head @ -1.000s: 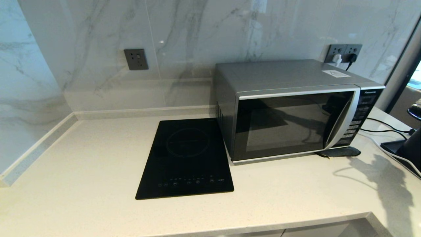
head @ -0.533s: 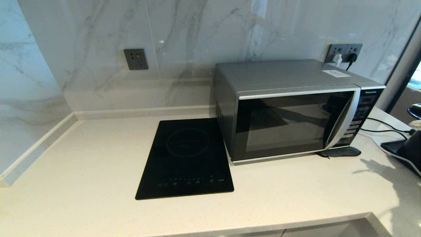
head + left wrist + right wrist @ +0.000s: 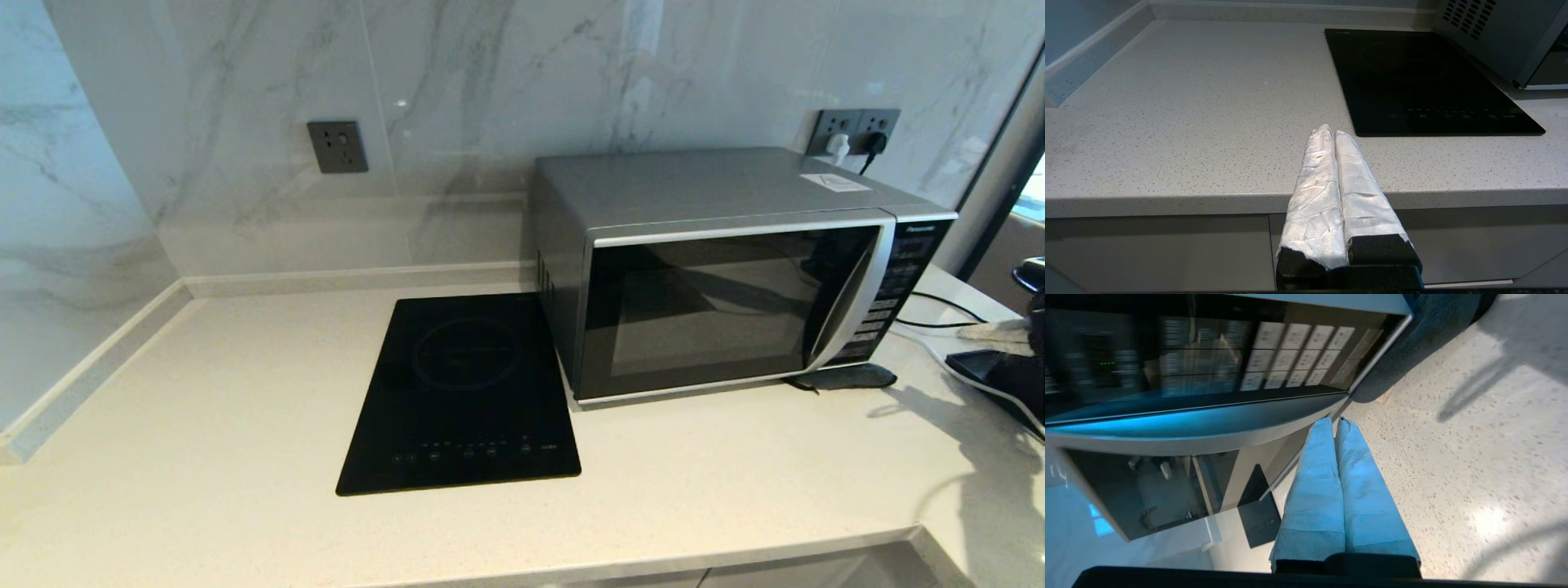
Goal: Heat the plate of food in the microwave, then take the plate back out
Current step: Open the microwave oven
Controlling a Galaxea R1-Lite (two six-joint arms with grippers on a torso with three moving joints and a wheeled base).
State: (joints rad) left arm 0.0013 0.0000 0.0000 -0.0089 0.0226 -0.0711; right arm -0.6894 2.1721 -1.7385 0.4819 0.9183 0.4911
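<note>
Presently my right pincer (image 3: 1336,421), closed empty, faces the microwave (image 3: 735,269); its stiff, slippery handle strip (image 3: 849,298) suits hooking. Left pincer (image 3: 1329,132) closed, parked.

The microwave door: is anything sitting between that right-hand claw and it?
Nothing visible stands between them. The right gripper, jaws pressed together, is near the lower corner of the boxy silver microwave, by its curved silver handle strip and black button panel. The dark glass door is shut.

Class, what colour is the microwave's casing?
Silver; the microwave shows it best in the head view.
</note>
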